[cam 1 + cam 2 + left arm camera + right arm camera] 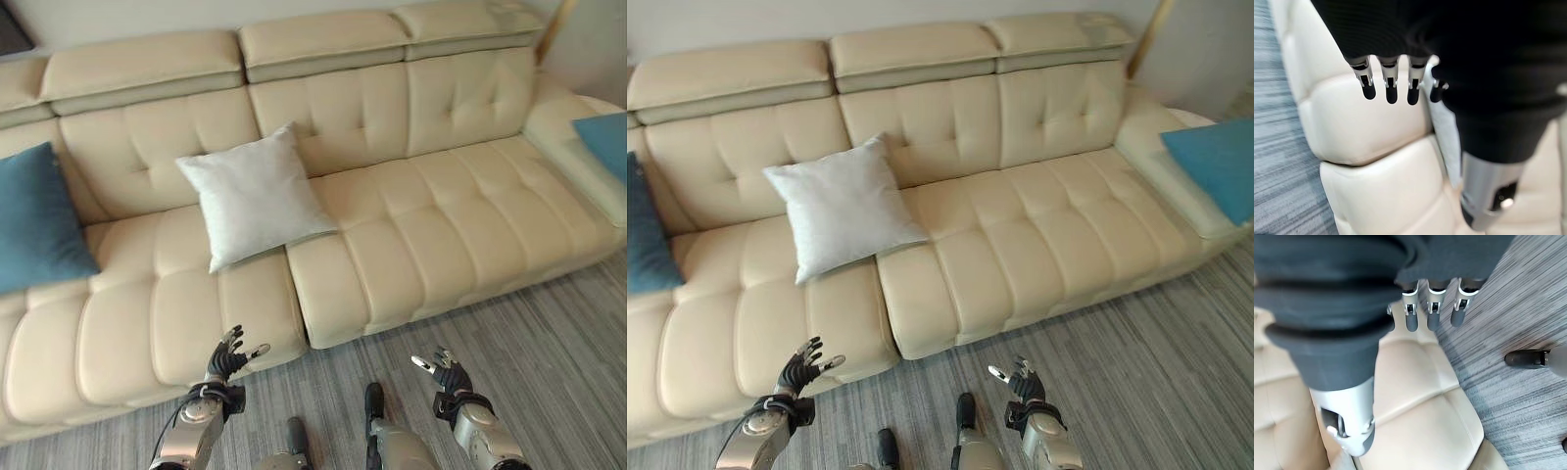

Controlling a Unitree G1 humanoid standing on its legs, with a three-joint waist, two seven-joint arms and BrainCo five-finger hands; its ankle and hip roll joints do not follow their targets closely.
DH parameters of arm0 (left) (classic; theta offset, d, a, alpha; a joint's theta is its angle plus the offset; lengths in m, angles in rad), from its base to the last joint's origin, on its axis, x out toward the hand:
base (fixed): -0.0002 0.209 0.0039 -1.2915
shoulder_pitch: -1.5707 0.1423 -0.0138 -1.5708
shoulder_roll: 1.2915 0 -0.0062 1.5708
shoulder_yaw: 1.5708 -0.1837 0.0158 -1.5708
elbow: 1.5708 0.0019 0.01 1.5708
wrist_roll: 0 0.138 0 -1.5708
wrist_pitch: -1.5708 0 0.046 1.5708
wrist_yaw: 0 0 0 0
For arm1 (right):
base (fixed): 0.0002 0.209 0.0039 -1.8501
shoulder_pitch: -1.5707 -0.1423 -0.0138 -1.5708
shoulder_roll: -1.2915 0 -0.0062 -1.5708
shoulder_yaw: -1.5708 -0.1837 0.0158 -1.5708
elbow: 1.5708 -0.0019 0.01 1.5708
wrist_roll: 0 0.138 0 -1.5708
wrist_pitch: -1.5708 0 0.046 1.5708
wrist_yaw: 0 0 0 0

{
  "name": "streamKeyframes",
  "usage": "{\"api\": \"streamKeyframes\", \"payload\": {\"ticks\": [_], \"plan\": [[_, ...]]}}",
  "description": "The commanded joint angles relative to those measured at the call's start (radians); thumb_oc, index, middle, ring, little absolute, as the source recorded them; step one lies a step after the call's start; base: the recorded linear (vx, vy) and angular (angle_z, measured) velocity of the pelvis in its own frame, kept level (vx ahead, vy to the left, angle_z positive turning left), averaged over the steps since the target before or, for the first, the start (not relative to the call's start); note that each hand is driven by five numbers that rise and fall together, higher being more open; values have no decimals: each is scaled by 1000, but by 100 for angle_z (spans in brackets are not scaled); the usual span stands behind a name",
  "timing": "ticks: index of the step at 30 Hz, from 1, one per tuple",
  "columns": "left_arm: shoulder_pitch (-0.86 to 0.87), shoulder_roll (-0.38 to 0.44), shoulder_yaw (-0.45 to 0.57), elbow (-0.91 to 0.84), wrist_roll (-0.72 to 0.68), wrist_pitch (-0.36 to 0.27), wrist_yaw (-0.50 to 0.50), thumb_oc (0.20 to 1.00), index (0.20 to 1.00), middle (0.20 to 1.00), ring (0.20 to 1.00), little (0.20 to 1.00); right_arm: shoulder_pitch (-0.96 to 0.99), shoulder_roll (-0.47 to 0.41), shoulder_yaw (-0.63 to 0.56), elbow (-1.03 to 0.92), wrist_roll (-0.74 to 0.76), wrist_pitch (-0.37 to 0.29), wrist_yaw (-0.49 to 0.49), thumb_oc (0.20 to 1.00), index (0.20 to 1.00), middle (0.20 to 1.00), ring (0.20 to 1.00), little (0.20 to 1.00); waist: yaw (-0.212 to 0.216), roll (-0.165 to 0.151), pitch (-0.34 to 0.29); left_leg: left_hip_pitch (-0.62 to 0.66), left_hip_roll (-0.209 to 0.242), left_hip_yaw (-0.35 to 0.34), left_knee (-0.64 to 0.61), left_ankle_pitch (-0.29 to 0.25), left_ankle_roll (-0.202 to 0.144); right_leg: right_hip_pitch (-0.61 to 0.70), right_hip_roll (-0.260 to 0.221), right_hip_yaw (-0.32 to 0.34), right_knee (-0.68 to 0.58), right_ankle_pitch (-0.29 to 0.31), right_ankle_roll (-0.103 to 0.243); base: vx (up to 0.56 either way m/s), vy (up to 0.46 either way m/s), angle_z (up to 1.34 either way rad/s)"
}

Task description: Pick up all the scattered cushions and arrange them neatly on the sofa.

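Three cushions on one cream sofa (392, 235). White cushion (257, 196): propped tilted against the backrest, left of the sofa's middle, lower corner lying over the seam between two seat sections. Blue cushion (34, 220): leaning against the backrest at the sofa's far left end, partly cut off by the edge of the head views. Second blue cushion (1215, 166): lying flat on the sofa's wide right end section, well apart from the white one.

Floor (549, 352): grey striped carpet in front of the sofa.

Left hand (225, 360): raised low in front of the left seat section's front edge, fingers straight and spread, thumb apart, holding nothing. Its wrist view shows the fingers (1390, 85) straight in a row over the seat edge, touching nothing.

Right hand (446, 375): raised over the carpet, in front of the sofa's middle seat, fingers spread and relaxed, holding nothing. Its wrist view shows the fingers (1432, 308) straight above the boundary of seat cushion and carpet.
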Motion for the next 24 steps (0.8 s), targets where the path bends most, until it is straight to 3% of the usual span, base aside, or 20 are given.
{"api": "streamKeyframes", "payload": {"ticks": [1,3,6,9,11,12,13,14,16,18,19,22,23,24], "plan": [[-9,16,18,-31,35,-21,-15,1000,1000,1000,1000,1000,0,-22,-9,-68,-37,-23,-8,1000,1000,1000,1000,1000,0,-8,1,3,-14,-71,22,-119,-70,71,-71,-35,-15,-68,56,15,-47,-99],[-10,10,23,-40,38,-15,-23,1000,1000,1000,1000,1000,16,-33,-11,-106,-55,-18,-7,1000,1000,1000,1000,1000,-4,-16,-3,26,-4,2,55,-143,-71,86,-107,-135,-32,-46,62,46,-149,-151],[-23,-4,8,-37,43,-19,-33,1000,1000,1000,1000,1000,41,-48,-11,-145,-53,-24,-2,1000,1000,1000,1000,1000,-30,-23,-13,27,18,33,122,-155,-95,121,-67,-100,-132,-46,61,103,-237,-113],[-28,-11,9,-39,33,-21,-33,1000,1000,1000,1000,1000,48,-65,-8,-169,-66,-24,-4,1000,1000,1000,1000,1000,-44,-17,-15,25,53,57,195,-178,-114,135,-43,-69,-149,-54,46,124,-170,-54],[-30,-17,7,-51,22,-24,-29,1000,1000,1000,1000,1000,49,-80,2,-187,-71,-24,-1,1000,1000,1000,1000,1000,-57,-18,-7,10,107,68,340,-200,-128,154,-20,-41,-157,-78,21,152,-192,-37],[-31,-20,2,-60,14,-25,-27,1000,1000,1000,1000,1000,43,-89,10,-190,-74,-22,0,1000,1000,1000,1000,1000,-53,-16,0,-7,130,47,414,-180,-137,168,1,-18,-171,-91,8,247,-191,-68],[-27,-31,-2,-71,-7,-36,-17,1000,1000,1000,1000,1000,33,-103,16,-191,-79,-20,0,1000,1000,1000,1000,1000,-41,-11,10,-45,114,-55,502,-150,-141,185,35,33,-188,-106,-13,196,-144,-107],[-27,-31,-2,-70,-7,-37,-17,1000,1000,1000,1000,1000,33,-104,16,-191,-79,-20,0,1000,1000,1000,1000,1000,-42,-10,10,-48,116,-57,506,-152,-142,185,36,33,-189,-107,-14,203,-81,-144],[-17,-44,-6,-79,-26,-44,-10,1000,1000,1000,1000,1000,28,-107,21,-195,-82,-19,2,1000,1000,1000,1000,1000,-19,-10,16,-108,33,-190,518,-188,-120,192,51,103,-201,-109,-12,130,13,-118],[2,-56,-7,-78,-24,-39,-13,1000,1000,1000,1000,1000,28,-108,26,-193,-89,-18,11,1000,1000,1000,1000,1000,7,-25,22,-179,-23,-294,438,-197,-92,193,45,173,-222,-91,1,167,42,-99],[3,-56,-7,-78,-24,-39,-13,1000,1000,1000,1000,1000,28,-108,26,-193,-89,-18,11,1000,1000,1000,1000,1000,7,-25,23,-178,-23,-293,437,-197,-92,193,44,174,-222,-91,2,223,33,-128],[16,-61,-1,-68,-18,-33,-7,1000,1000,1000,1000,1000,11,-116,45,-166,-126,-15,5,1000,1000,1000,1000,1000,48,-15,29,-227,-78,-436,258,-100,-104,216,85,244,-252,-90,7,243,35,-75],[4,-64,-7,-53,-22,-34,3,1000,1000,1000,1000,1000,-5,-119,59,-147,-134,-15,-3,1000,1000,1000,1000,1000,73,1,40,-285,-94,-518,152,-13,-114,228,116,282,-260,-99,3,224,40,-74],[3,-64,-7,-52,-22,-34,3,1000,1000,1000,1000,1000,-6,-119,59,-147,-134,-16,-3,1000,1000,1000,1000,1000,74,0,41,-281,-95,-517,146,-11,-115,229,115,283,-259,-101,3,212,46,-70]]}}
